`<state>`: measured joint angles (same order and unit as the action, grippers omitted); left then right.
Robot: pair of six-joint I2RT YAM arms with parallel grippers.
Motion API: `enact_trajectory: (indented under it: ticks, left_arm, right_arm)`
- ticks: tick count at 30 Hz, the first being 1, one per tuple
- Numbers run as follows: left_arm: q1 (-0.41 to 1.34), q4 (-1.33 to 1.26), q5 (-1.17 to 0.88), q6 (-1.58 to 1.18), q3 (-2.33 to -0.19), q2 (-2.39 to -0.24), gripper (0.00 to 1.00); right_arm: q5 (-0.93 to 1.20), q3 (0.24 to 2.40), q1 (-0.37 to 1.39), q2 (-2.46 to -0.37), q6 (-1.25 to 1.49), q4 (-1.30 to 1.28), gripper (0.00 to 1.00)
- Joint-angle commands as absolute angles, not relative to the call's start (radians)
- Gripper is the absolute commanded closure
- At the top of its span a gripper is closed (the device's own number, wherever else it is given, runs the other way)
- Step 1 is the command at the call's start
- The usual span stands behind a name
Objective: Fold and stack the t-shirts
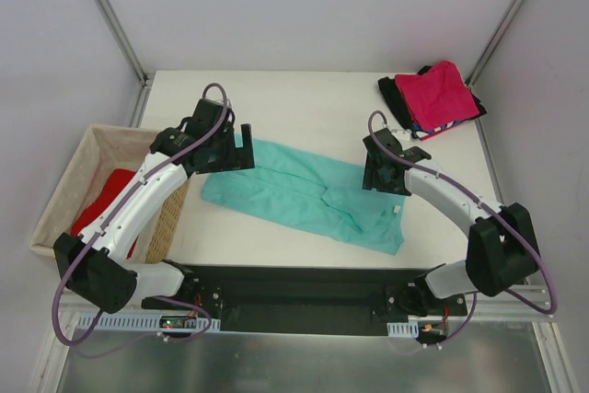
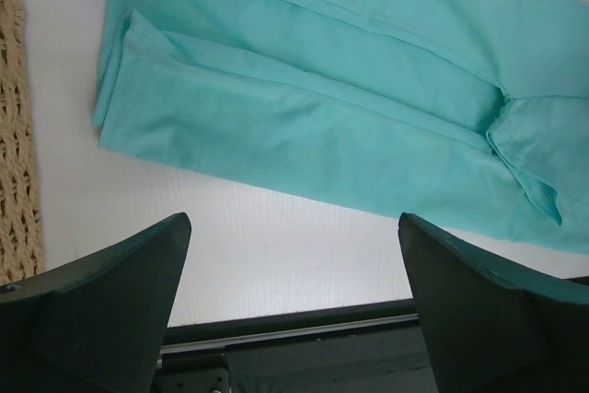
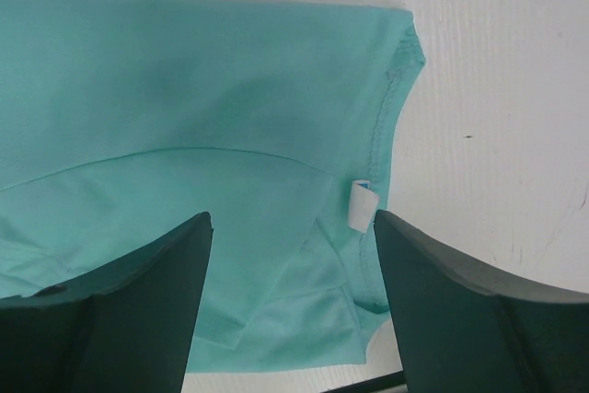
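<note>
A teal-green t-shirt (image 1: 304,195) lies partly folded in a long band across the middle of the table. My left gripper (image 1: 241,152) hovers open over its left end; in the left wrist view the shirt (image 2: 322,108) lies beyond the spread fingers (image 2: 120,292), and only bare table sits between them at the left gripper (image 2: 294,227). My right gripper (image 1: 383,179) is open above the right end, its jaws straddling the cloth (image 3: 184,117) by a white label (image 3: 363,203). A magenta-pink t-shirt (image 1: 444,94) tops a stack with a black one (image 1: 394,92) and a striped edge (image 1: 440,127).
A tan wicker basket (image 1: 66,181) stands at the table's left edge, close to the left arm, with a bright red t-shirt (image 1: 103,200) inside; its woven wall (image 2: 17,144) shows in the left wrist view. The table's dark near edge (image 2: 304,324) lies just below the shirt.
</note>
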<state>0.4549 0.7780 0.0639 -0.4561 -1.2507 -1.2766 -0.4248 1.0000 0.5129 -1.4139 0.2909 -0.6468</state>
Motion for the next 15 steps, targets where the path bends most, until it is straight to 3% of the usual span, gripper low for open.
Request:
enact_trajectory:
  ticks: [1,15]
  left_arm:
    - [0.423,0.811,0.066,-0.428,-1.241,-1.243,0.03]
    - [0.385,0.818,0.009,-0.391,-1.287,-1.281,0.03]
  right_arm:
    - [-0.361,0.976,0.480,-1.454,0.325,-0.601,0.25]
    - [-0.419,0.982,0.474,-1.440,0.336,-0.735,0.25]
